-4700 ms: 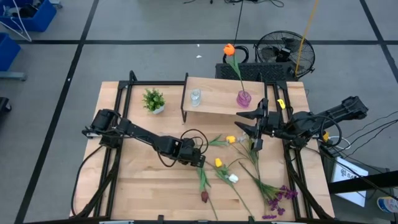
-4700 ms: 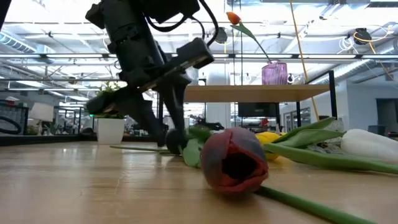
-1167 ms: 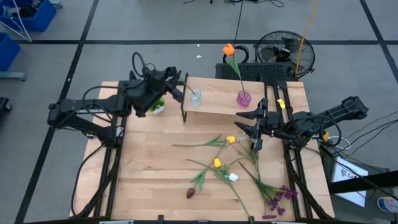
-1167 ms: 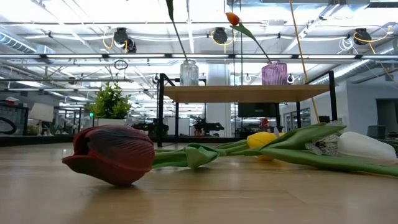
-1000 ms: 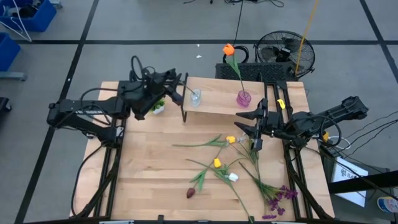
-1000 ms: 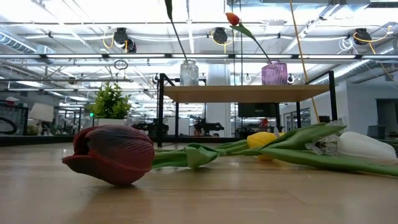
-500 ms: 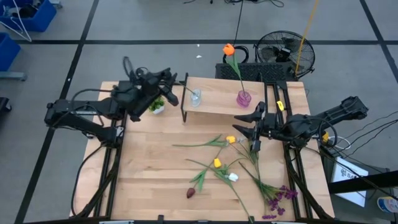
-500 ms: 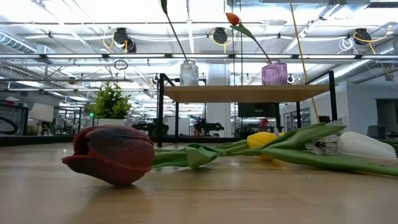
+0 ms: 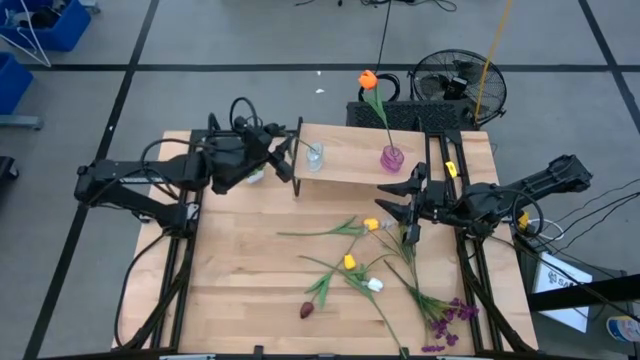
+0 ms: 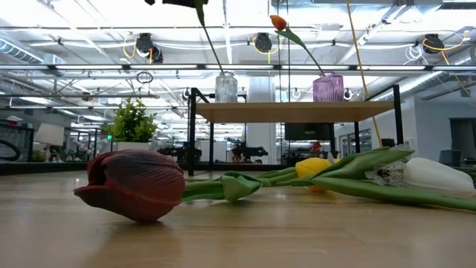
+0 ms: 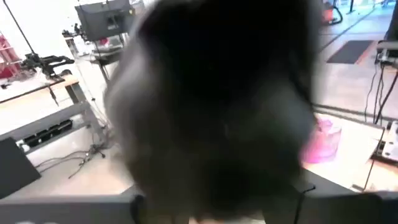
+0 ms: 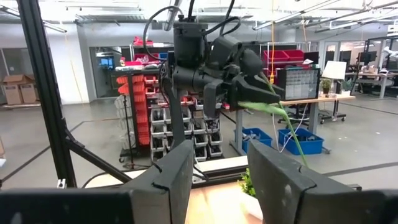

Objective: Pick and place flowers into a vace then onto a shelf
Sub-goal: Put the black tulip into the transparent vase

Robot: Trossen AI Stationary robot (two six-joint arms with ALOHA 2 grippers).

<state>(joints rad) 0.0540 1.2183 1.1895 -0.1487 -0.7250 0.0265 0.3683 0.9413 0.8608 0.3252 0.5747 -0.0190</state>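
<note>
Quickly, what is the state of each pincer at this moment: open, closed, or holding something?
Left pincer: partly open, at a green flower stem that stands in the clear vase on the shelf.
Right pincer: open, empty, hovering above the table.

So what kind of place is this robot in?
Probably a robotics lab or workshop: red parts bins on racks, workbenches behind, and strip lights over a big open floor.

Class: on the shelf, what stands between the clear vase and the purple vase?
Nothing: in the high view the shelf is bare between clear vase and purple vase.
</note>
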